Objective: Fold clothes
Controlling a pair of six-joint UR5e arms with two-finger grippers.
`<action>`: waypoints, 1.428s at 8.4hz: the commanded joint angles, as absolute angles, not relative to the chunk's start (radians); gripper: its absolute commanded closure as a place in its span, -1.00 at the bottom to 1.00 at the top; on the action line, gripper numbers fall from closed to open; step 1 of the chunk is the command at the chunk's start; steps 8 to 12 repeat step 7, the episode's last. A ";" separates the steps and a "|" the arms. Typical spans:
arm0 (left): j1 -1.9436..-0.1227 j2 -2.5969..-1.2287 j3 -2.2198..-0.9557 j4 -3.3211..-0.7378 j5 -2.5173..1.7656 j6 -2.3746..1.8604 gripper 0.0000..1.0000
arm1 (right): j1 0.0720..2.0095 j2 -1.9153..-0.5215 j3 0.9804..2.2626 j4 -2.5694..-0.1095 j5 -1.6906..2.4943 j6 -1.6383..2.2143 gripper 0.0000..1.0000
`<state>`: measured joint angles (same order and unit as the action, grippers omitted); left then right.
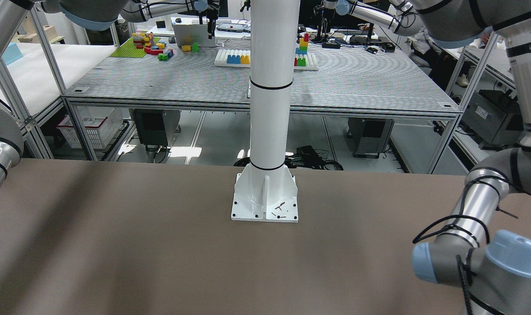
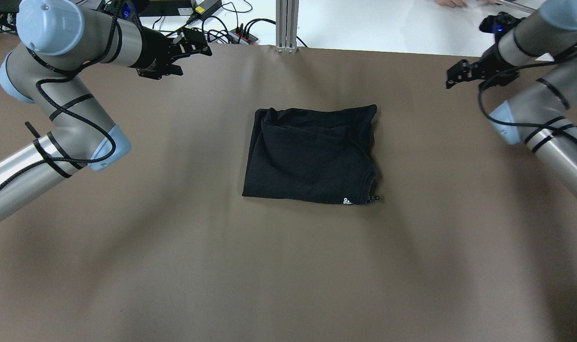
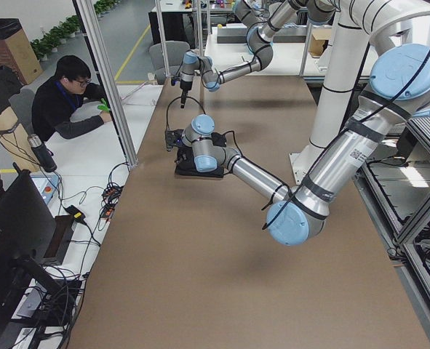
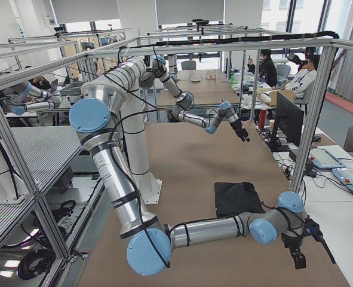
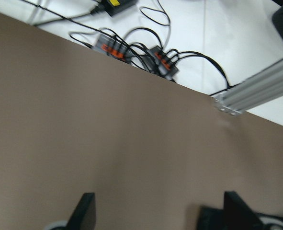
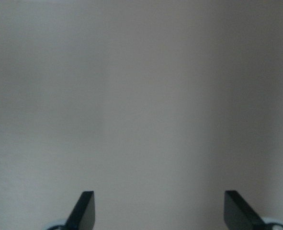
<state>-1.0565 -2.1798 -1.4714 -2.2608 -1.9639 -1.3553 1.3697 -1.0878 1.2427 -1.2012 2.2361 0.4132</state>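
Note:
A black garment (image 2: 312,154) lies folded into a rough rectangle at the middle of the brown table (image 2: 174,266); it also shows in the exterior right view (image 4: 239,197) and partly in the exterior left view (image 3: 198,171). My left gripper (image 2: 196,46) is open and empty, held above the table's far left corner, well away from the garment. Its fingertips (image 5: 86,213) show wide apart in the left wrist view. My right gripper (image 2: 452,76) is open and empty above the far right side. Its fingertips (image 6: 84,211) frame bare table.
Power strips and cables (image 5: 136,50) lie just past the table's far edge near my left gripper. A metal post (image 2: 287,23) stands at the far edge's middle. The white robot column (image 1: 270,109) rises from its base plate. A person (image 3: 69,105) sits beside the table.

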 commanded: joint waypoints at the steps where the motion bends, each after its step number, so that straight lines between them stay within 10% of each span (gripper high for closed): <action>1: -1.221 -2.015 -1.578 -2.045 -2.006 -0.897 -0.88 | 1.527 -1.158 1.252 -1.334 2.015 -0.072 -0.90; 12: -1.368 -1.787 -1.687 -1.816 -1.744 -0.210 -0.88 | 1.715 -1.307 1.253 -1.322 1.937 -0.463 -0.90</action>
